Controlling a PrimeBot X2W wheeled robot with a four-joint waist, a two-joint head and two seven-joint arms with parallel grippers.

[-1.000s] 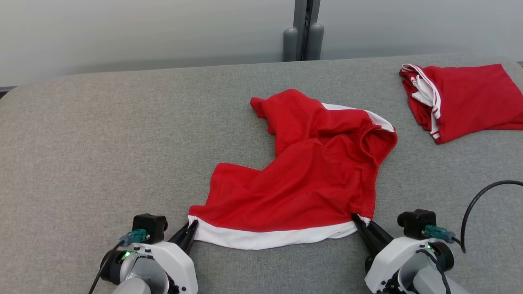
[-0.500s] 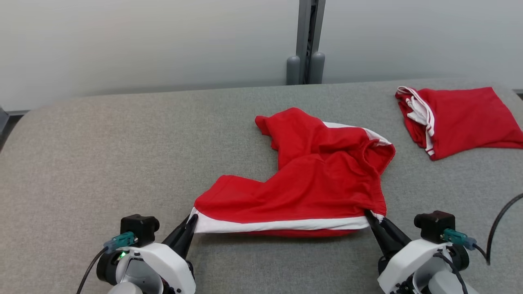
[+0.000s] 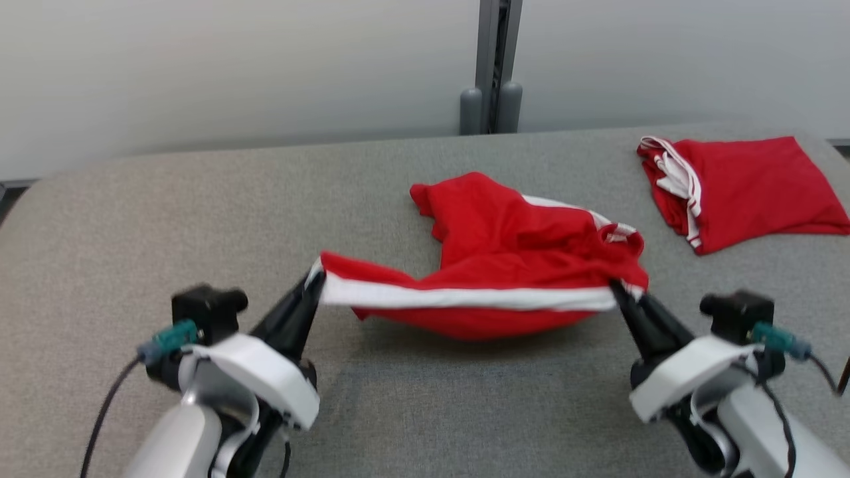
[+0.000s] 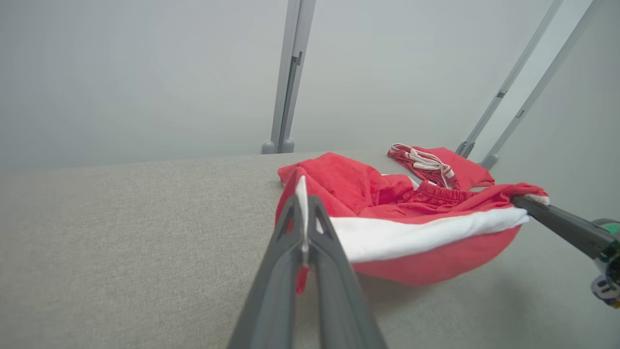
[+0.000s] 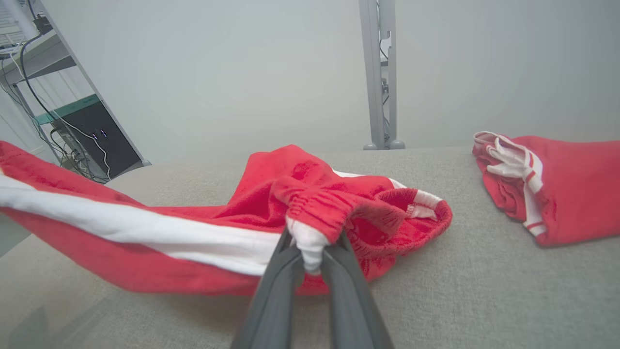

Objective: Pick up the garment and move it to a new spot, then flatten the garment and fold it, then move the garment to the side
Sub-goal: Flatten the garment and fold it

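The garment (image 3: 511,245), red with a white band along one edge, is strung between the two claws near the middle of the table (image 3: 133,219). Its near edge is lifted clear of the surface and sags in a shallow curve. Its far part lies bunched on the table, folded over itself so that its full outline cannot be made out.

The left claw (image 3: 317,284) is clamped tight on the left end of the white band. In the left wrist view its fingers (image 4: 286,242) meet with only a thin edge of cloth pinched between them. The right claw (image 3: 619,292) grips the other end by the gathered waistband. In the right wrist view a wad of white cloth sits between its fingers (image 5: 278,276), and their tips are buried in the fabric. That view's left edge cuts off the far end of the band. The underside of the sagging cloth is in shadow.

A second red garment (image 3: 750,186) lies at the table's far right corner, well apart from the first. The frame cuts off its right side, and the head view is slightly blurred. A grey post (image 3: 491,66) stands behind the far edge, its top cut off.
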